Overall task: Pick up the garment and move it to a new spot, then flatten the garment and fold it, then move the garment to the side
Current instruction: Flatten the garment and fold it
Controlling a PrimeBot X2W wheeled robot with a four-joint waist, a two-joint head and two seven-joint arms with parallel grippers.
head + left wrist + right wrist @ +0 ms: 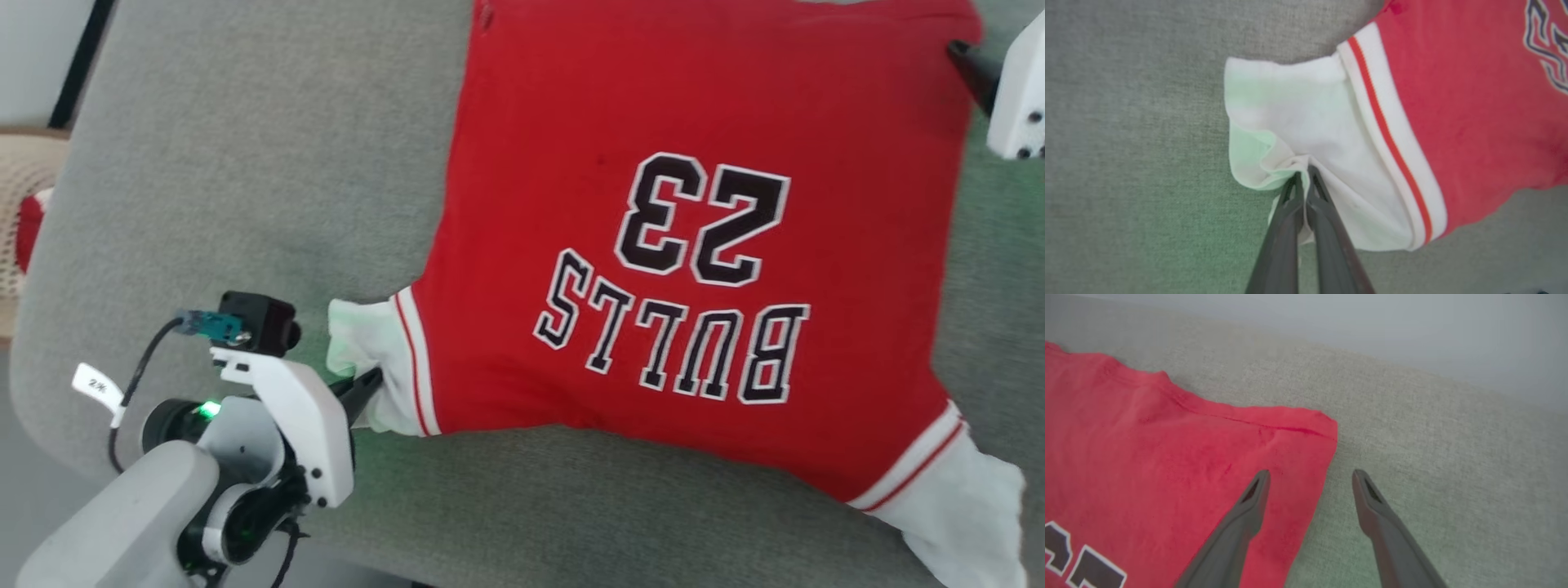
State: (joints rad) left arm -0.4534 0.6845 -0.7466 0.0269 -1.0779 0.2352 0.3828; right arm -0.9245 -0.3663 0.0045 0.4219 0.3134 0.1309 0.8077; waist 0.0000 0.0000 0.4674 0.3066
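Flattening looks to be the step in hand. On the left, the left gripper [1303, 171] has its jaws clenched on a bunched fold of the white sleeve [1298, 110]. Draw that fold outward, low over the grey worktop [245, 163], until the creases go. The garment [694, 245] lies print-up across the middle. At its far right corner the right gripper [1310, 477] hovers, jaws released, astride the red edge. A pinch there would give counter-tension.
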